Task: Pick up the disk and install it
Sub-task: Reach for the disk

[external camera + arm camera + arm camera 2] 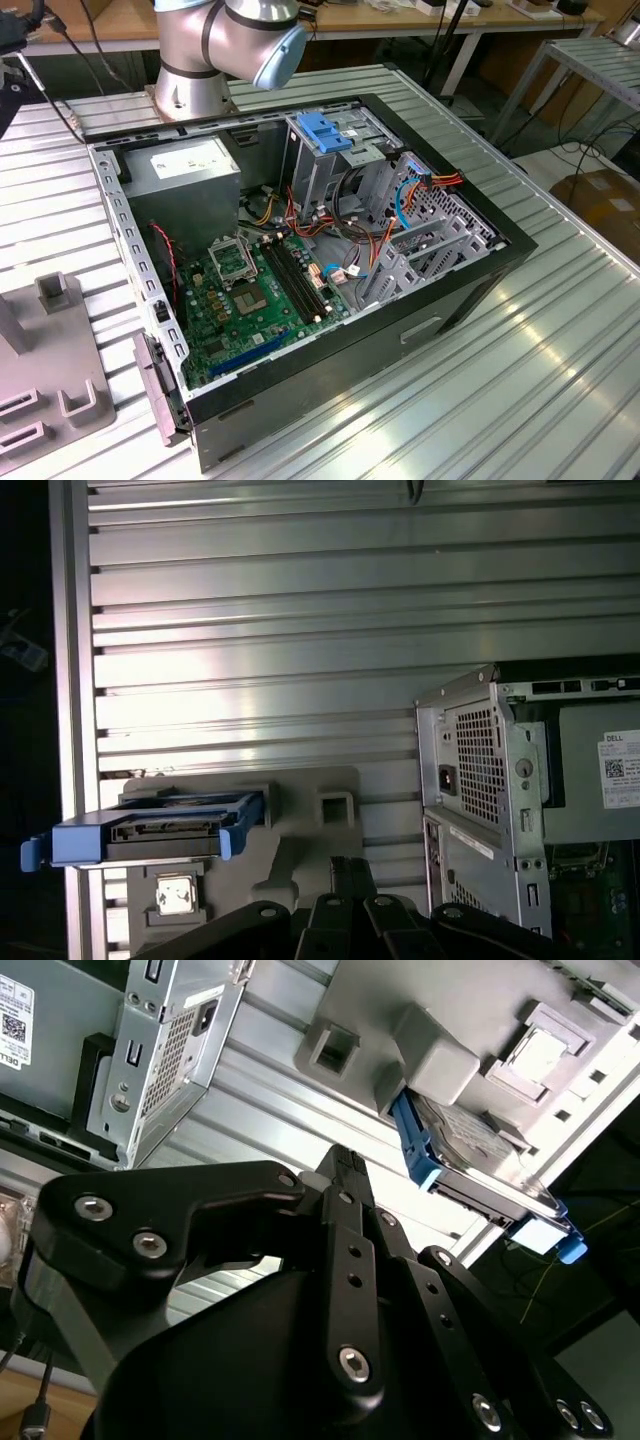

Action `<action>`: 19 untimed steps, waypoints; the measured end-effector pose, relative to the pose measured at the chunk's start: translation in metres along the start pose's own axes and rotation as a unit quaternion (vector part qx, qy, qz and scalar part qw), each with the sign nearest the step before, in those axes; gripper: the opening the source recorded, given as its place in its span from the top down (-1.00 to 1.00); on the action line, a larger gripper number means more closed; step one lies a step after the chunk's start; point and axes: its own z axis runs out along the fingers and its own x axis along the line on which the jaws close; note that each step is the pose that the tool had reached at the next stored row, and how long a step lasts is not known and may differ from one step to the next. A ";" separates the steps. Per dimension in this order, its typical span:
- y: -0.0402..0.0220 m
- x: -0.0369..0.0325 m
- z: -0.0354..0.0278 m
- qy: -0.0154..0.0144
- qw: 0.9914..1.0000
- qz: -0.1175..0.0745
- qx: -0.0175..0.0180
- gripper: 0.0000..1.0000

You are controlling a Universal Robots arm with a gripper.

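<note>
One disk [165,830], framed by its blue bracket, sits in a grey fixture [300,825] on the ribbed counter [560,380], outside the open case [400,330]. In the first wrist view its thin edge faces the camera, and the fixture lies just beside the case's rear end, where the power supply [185,165] is mounted. The tool [347,865] hangs above the counter, apart from the disk and touching nothing. Its black fingers look closed on each other with nothing held between them. Inside the case, in the exterior view, a blue latch [325,130] tops the grey cage [310,180], with the green board [250,290] and loose cables lying below it. The arm's base [195,70] stands on the counter behind the case.
</note>
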 end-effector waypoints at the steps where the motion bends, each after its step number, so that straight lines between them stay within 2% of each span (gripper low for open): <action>1: -0.0001 0.0016 0.0000 0.000 1.000 0.000 0.000 0.79; 11: -0.0012 0.0219 -0.0003 0.000 1.000 0.000 0.000 0.79; 19: -0.0020 0.0354 -0.0005 0.000 1.000 0.000 0.000 0.79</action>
